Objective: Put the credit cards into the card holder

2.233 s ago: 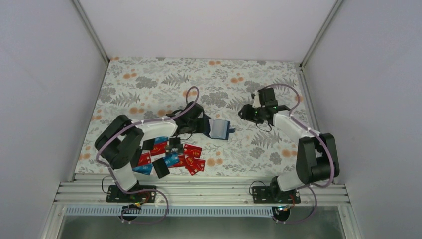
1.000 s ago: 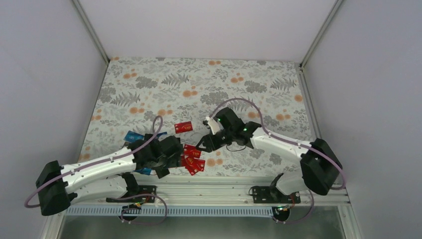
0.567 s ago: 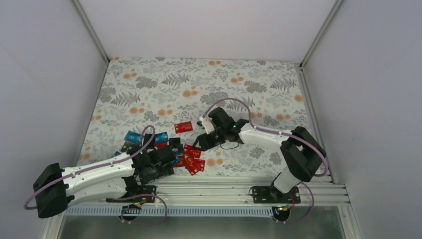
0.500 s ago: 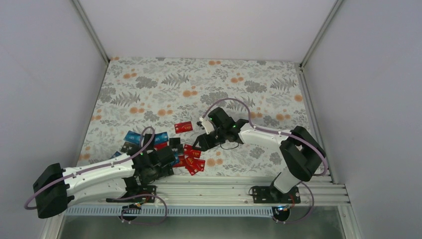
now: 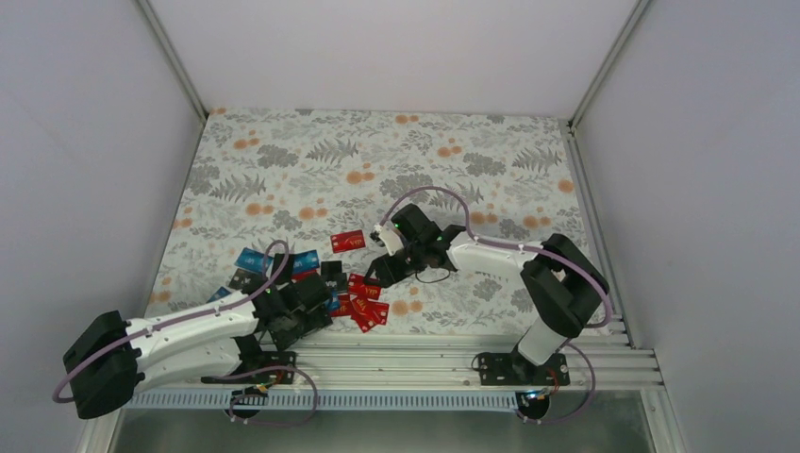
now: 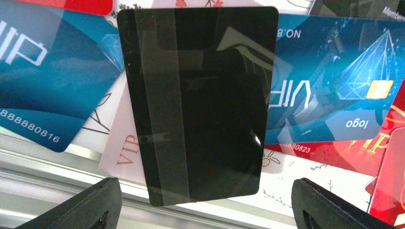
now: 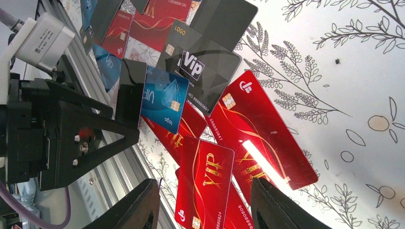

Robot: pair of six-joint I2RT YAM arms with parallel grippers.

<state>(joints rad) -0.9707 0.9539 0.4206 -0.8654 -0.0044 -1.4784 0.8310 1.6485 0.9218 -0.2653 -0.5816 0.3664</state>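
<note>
Seen from above: both arms stretched low over a floral-printed tablecloth [image 5: 283,160], with the credit cards [image 5: 366,310], thin plastic rectangles in red, light blue and black, strewn in a loose heap near the table's front edge, between the two arm bases. Over the heap's middle the left gripper [image 5: 304,311], at its far right side the right gripper [image 5: 375,274]. A lone red card [image 5: 348,241] lying apart from the heap, farther back, just left of the right wrist. Jaw widths too small to judge from here. From the left wrist: fingers [image 6: 90,207] spread wide at the bottom corners, gripping nothing. Between them, flat on the pile, a glossy black rectangular card [image 6: 200,105], overlapping a light blue VIP card [image 6: 334,81] on its right, another blue one on its left, and a white VIP card [image 6: 117,155] peeking out at its lower left corner. More red at the right margin; a silver aluminium rail [image 6: 43,162] along the bottom left. From the right wrist: fingers [image 7: 138,207] parted to a middling gap, empty, poised over overlapping red cards with gold marks [image 7: 258,133]. Beyond these a dark grey card marked Vip [image 7: 200,64] and a light blue chip card [image 7: 165,98], with the black card lying against the blue one's left edge. Filling the left side, the left gripper's black frame and a white camera block [image 7: 43,33], close by the same pile.
</note>
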